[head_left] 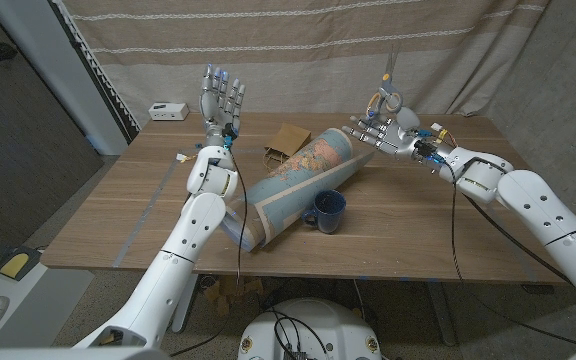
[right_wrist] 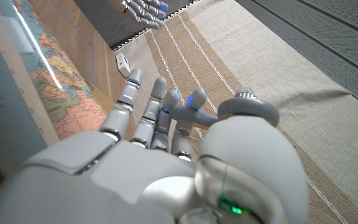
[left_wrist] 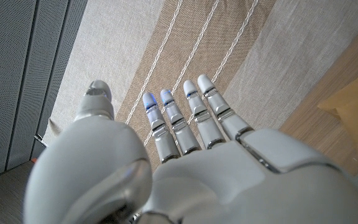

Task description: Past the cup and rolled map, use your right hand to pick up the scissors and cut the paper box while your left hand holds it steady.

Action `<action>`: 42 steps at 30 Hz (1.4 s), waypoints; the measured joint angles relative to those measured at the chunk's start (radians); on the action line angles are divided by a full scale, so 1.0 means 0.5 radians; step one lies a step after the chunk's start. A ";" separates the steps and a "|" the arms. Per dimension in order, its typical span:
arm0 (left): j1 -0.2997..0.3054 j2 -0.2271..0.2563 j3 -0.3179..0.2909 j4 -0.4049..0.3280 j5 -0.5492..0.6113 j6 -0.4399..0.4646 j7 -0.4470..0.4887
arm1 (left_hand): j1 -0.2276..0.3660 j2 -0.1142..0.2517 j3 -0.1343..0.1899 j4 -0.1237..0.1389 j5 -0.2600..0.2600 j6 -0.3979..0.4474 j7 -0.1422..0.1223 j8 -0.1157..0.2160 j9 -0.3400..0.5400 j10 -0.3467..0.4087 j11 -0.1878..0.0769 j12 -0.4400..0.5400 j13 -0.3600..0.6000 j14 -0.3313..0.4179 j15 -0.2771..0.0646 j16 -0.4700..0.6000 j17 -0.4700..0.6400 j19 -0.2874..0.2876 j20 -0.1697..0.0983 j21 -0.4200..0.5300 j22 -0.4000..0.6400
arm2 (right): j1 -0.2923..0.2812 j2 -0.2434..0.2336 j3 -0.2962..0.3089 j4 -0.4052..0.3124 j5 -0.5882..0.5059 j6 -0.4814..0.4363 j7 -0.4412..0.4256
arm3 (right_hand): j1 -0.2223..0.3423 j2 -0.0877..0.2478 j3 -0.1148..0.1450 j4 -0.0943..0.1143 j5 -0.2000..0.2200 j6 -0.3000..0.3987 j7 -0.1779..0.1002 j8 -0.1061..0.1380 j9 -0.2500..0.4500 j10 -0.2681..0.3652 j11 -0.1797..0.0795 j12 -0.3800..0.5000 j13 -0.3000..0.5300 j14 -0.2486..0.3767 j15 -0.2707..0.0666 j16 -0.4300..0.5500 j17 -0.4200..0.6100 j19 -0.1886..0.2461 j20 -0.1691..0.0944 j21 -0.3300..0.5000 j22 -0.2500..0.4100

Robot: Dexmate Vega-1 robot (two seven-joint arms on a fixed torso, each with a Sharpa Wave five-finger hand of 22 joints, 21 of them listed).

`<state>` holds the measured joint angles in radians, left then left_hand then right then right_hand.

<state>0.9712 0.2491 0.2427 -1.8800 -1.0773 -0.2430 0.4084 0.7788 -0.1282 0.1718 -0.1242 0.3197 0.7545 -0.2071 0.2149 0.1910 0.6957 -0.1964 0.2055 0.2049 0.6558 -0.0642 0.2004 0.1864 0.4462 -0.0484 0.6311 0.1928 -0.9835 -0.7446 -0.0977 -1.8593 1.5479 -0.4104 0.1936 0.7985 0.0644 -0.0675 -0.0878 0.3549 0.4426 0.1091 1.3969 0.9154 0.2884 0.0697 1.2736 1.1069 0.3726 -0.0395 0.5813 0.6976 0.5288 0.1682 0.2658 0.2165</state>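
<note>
Starting nearest the robot: the blue cup (head_left: 326, 211) stands upright on the table (head_left: 418, 240), touching or just beside the rolled map (head_left: 293, 188), which lies diagonally w/ one end toward the near edge and the other toward the far side. Both sit between the arms.

Further back, the right hand (head_left: 386, 132) hovers above the table just past the map's far end, grasping the scissors (head_left: 389, 92); blades point up, handles are caught among the fingers. In the right wrist view a grey handle loop (right_wrist: 248, 110) shows by the right hand (right_wrist: 166, 162), so the pick-up looks done.

The left hand (head_left: 220, 103) is raised over the far-left part of the table, fingers straight and apart, holding nothing; the left wrist view shows the left hand (left_wrist: 185, 162) the same way, released.

The paper box (head_left: 287, 143) lies behind the map near the far edge, between the two hands, touched by neither. A tan corner (left_wrist: 353, 112) of it shows in the left wrist view. A small white device (head_left: 167, 110) sits at the far-left corner, well apart.

Judgement: step in hand is bringing the scissors to the box; cutting not yet begun. Next move prob. needs the left hand down onto the box to pin it, then the right hand tilting the blades toward a box edge, w/o knocking the map.
</note>
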 measured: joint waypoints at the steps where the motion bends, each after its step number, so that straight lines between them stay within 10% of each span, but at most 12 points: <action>1: 0.001 -0.001 0.000 0.000 0.001 -0.003 0.002 | -0.010 0.010 0.000 0.000 0.000 0.000 0.000 0.000 0.000 0.000 0.000 0.000 0.000 0.000 0.000 0.000 0.000 0.000 0.000 0.000 0.000 | 0.000 -0.009 0.003 0.003 -0.004 -0.003 0.008 | 0.000 0.000 0.000 0.000 0.000 -0.004 -0.004 -0.006 0.003 -0.012 -0.002 -0.002 -0.001 0.000 0.000 0.007 0.000 0.000 0.000 0.000 0.000; 18: 0.006 -0.021 0.004 0.000 0.025 -0.038 0.005 | -0.010 0.010 0.000 0.000 0.000 0.013 0.000 0.000 0.000 0.011 -0.011 0.006 0.000 0.000 0.000 0.000 0.000 0.000 0.000 0.000 0.000 | 0.035 -0.120 0.008 0.058 -0.064 -0.072 0.149 | -0.031 -0.015 -0.030 0.002 -0.015 -0.229 0.057 -0.065 0.024 -0.129 0.079 -0.114 -0.154 -0.154 0.118 -0.040 -0.031 -0.033 0.083 -0.044 -0.024; 42: -0.044 -0.028 0.011 0.080 0.011 -0.043 -0.069 | -0.010 0.010 0.000 0.000 0.000 0.045 0.010 0.000 0.000 0.018 -0.003 0.011 0.000 0.004 0.004 0.000 0.000 0.000 0.000 0.000 0.000 | 0.125 -0.294 -0.023 0.100 -0.152 -0.239 0.229 | -0.028 0.009 -0.022 -0.007 -0.045 -0.236 0.064 -0.070 0.039 -0.136 0.086 -0.075 -0.108 -0.149 0.114 -0.069 -0.080 -0.025 0.097 -0.052 -0.033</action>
<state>0.9493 0.2354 0.2480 -1.8401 -1.0716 -0.2646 0.3738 0.7739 -0.1231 0.1719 -0.1242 0.3197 0.7772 -0.2019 0.2149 0.1911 0.7048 -0.1981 0.2112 0.2049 0.6576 -0.0624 0.2004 0.1864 0.4462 -0.0484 0.6311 0.1927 -0.9211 -0.8916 -0.1091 -1.8094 1.4716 -0.5300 0.3082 0.7845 0.0689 -0.0783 -0.0911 0.3325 0.3244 0.1413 1.3618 0.9350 0.2205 0.1125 1.2363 1.0527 0.2983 0.0177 0.5467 0.6577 0.5163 0.2165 0.2398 0.1999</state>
